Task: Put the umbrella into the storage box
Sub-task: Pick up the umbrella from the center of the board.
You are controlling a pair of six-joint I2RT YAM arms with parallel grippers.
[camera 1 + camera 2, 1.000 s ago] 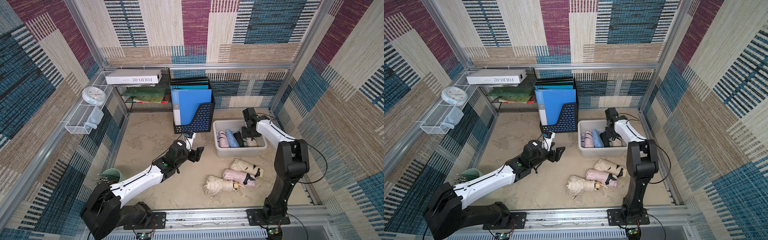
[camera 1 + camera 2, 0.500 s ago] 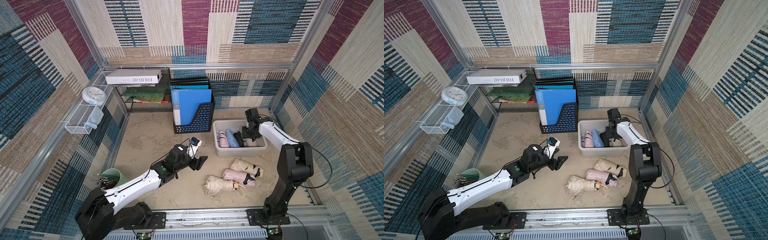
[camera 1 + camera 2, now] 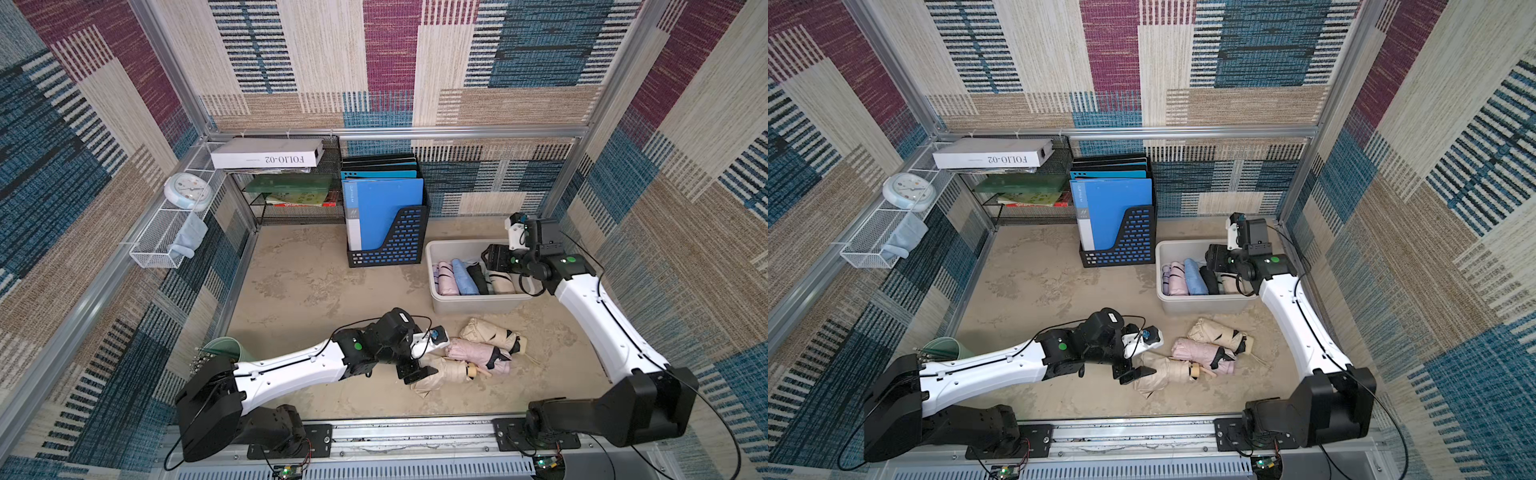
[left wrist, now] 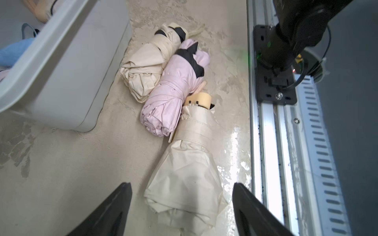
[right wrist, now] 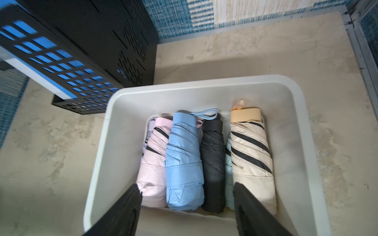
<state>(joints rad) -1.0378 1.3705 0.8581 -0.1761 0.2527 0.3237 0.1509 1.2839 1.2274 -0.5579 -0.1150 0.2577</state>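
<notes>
The only legible lettering is "FOLIO-02", printed in dark capitals on the long side of a flat white box (image 3: 266,153) that lies on top of the black mesh shelf (image 3: 291,208) at the far left. It shows in both top views and stands upside down to the camera (image 3: 992,153).

The blue folder (image 3: 384,208) at the front of the black file holder (image 3: 399,245) carries a thin line of pale print and a small mark down its left edge, too small to read. The round white clock (image 3: 187,194) on the left wall basket has a dial whose numerals cannot be made out.
</notes>
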